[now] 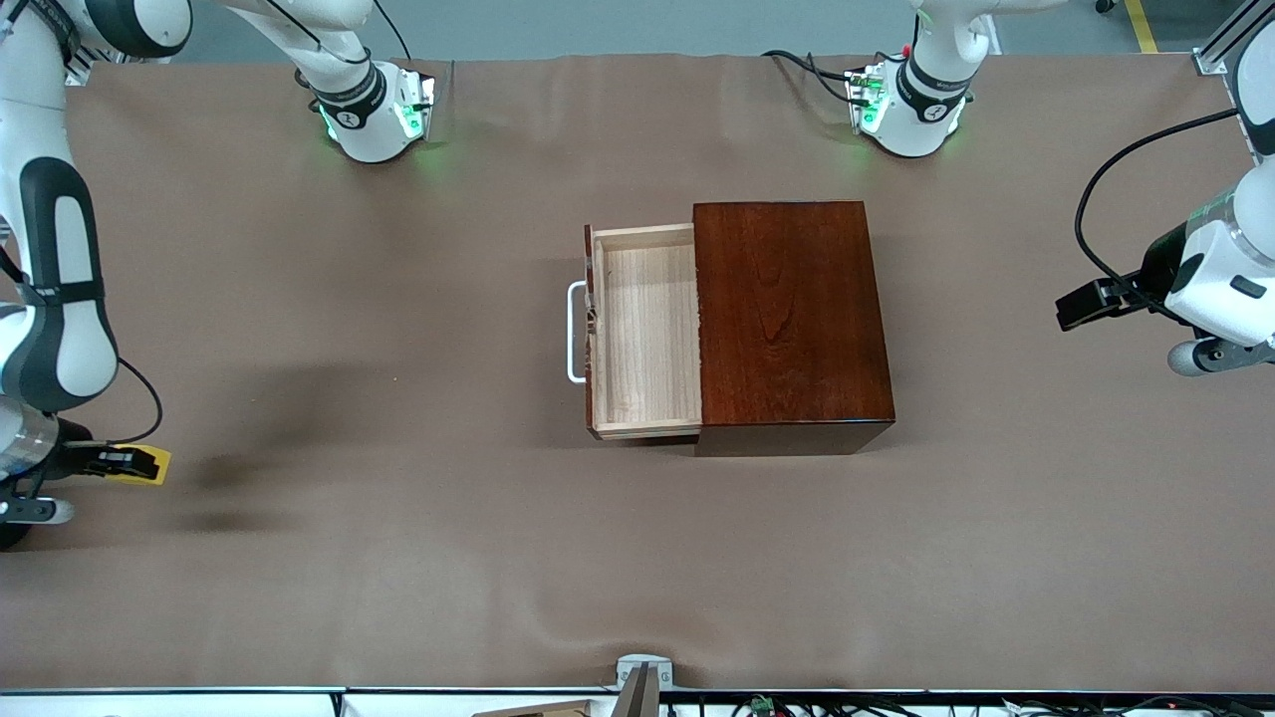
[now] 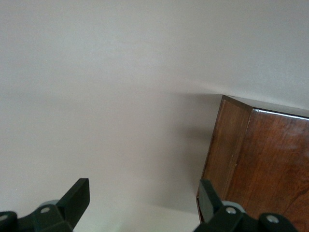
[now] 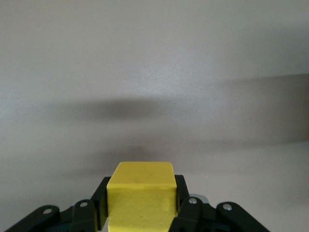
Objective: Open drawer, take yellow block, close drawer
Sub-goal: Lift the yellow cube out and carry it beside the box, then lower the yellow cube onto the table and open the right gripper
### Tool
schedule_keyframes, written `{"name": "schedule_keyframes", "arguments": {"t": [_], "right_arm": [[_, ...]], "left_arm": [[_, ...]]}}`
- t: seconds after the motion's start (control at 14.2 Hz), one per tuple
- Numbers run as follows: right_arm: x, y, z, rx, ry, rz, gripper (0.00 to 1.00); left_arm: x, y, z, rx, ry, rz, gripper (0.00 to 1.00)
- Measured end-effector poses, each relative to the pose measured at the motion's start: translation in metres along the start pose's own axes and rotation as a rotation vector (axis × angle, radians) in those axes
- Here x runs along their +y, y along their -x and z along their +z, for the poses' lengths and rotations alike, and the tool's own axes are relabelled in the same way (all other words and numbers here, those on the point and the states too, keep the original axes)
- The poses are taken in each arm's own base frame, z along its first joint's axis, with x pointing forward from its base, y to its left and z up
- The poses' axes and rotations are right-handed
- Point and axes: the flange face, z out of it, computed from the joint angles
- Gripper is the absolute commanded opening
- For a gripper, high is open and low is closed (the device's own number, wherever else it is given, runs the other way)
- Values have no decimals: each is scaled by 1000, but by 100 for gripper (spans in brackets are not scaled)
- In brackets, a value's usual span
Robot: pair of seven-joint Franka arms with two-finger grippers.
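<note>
Cloth-covered table [image 1: 637, 558] fills the low part of the front view, bare of loose things. At the lower left edge of that frame the right gripper [image 1: 139, 463] hangs over the cloth with its fingers pressed onto the yellow block [image 1: 151, 464]; the right wrist view shows the block [image 3: 140, 193] pinched between the black fingers [image 3: 186, 205]. Higher, at mid-frame, sits the dark wooden box [image 1: 792, 319] with its drawer [image 1: 647, 329] pulled out toward the right arm's end, tray bare, white handle [image 1: 575, 332] at its front. The drawer's long axis of travel runs across the frame, so shutting it means pushing from the handle end toward the box. At mid right the left gripper [image 1: 1081, 304] waits with its fingers [image 2: 77, 198] spread; it is at the box's closed back, away from the handle. Part of the right wrist is cut off by the frame edge.
</note>
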Motion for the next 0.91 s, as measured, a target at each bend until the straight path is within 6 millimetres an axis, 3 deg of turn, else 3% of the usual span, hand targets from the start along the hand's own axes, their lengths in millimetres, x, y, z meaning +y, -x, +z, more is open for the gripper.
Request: {"name": "schedule_keyframes", "arguments": {"t": [0.49,0.91], "right_arm": [[-5,-3,49,3,-2,-8,0],[-2,-7,70,-4,-1,-7,0]], "left_arm": [[0,0,0,0,0,0,100],[0,0,0,0,0,0,100]]}}
